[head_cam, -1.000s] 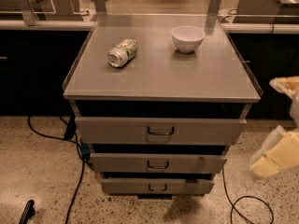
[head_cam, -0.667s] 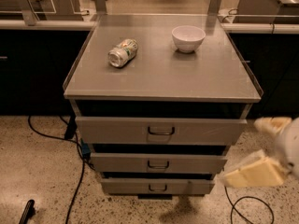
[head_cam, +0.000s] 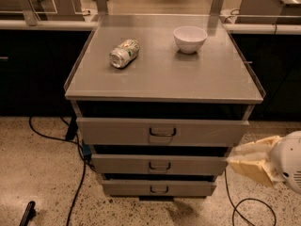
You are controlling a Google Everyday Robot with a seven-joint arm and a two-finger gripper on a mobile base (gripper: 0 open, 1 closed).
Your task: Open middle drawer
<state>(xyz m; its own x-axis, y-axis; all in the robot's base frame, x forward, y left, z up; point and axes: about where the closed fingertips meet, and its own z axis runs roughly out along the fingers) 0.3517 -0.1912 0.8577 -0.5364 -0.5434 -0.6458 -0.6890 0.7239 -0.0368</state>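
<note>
The grey cabinet has three drawer fronts stacked one above another. The middle drawer [head_cam: 188, 165] is the medium-sized front, with a small dark pull handle [head_cam: 160, 165] at its centre, and it looks pushed in. My gripper [head_cam: 233, 157] is at the lower right, level with the middle drawer's right end and just beside it. Its cream fingers [head_cam: 254, 147] point left toward the drawer, stand slightly apart and hold nothing. It is well to the right of the handle.
The top drawer [head_cam: 207, 133] and the bottom drawer [head_cam: 188, 188] sit above and below. On the cabinet top [head_cam: 164, 74] lie a crushed can [head_cam: 124, 53] and a white bowl [head_cam: 190, 38]. Black cables [head_cam: 77, 182] run on the speckled floor at left and right.
My gripper has moved left and down, from the right edge of the view to just beside the middle drawer's right end. The drawers, can and bowl have not moved.
</note>
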